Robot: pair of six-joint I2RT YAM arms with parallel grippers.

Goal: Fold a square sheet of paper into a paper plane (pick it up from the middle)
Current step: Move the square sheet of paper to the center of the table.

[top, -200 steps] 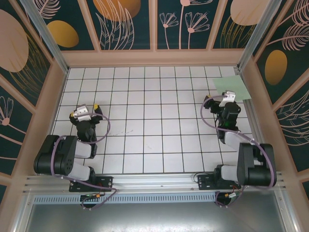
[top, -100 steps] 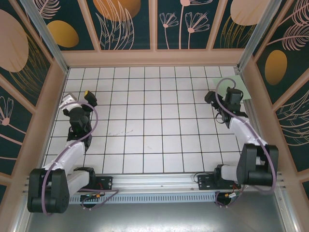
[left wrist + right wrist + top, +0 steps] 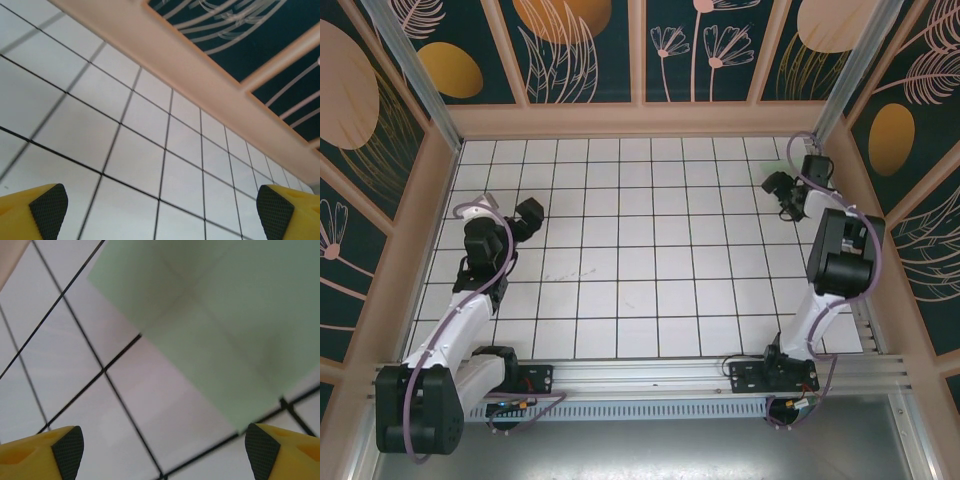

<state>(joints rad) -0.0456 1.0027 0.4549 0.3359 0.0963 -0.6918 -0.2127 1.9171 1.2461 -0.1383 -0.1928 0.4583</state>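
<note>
While my right claw (image 3: 164,450) hangs over the desk (image 3: 620,250), its two yellow fingers with their black pads (image 3: 67,447) stand wide apart and grip nothing. Only white tiles and dark grid lines show between them. The square sheet of paper (image 3: 220,315) lies flat on the desk just ahead of that claw, pale mint green and not touched by either pad. One long edge of the sheet runs slantwise across the tiles in front of me. The sheet's nearest corner sits close to my right-hand pad (image 3: 260,450) but stays clear of it. A strip of bare tile separates the sheet from my other pad. Faint darker lines cross the sheet's surface, though I cannot tell whether they are creases or shadows.

From above, my right claw (image 3: 788,192) reaches toward the far right part of the desk, where the sheet lies. My left claw (image 3: 525,218) is well apart from the sheet, on the opposite side of the desk with many tiles between them. Seen from its own wrist, that left claw (image 3: 160,207) is spread wide too and holds nothing. It faces away from the sheet, toward bare tiles and the peach rail (image 3: 200,65) at the foot of the patterned wall.
</note>
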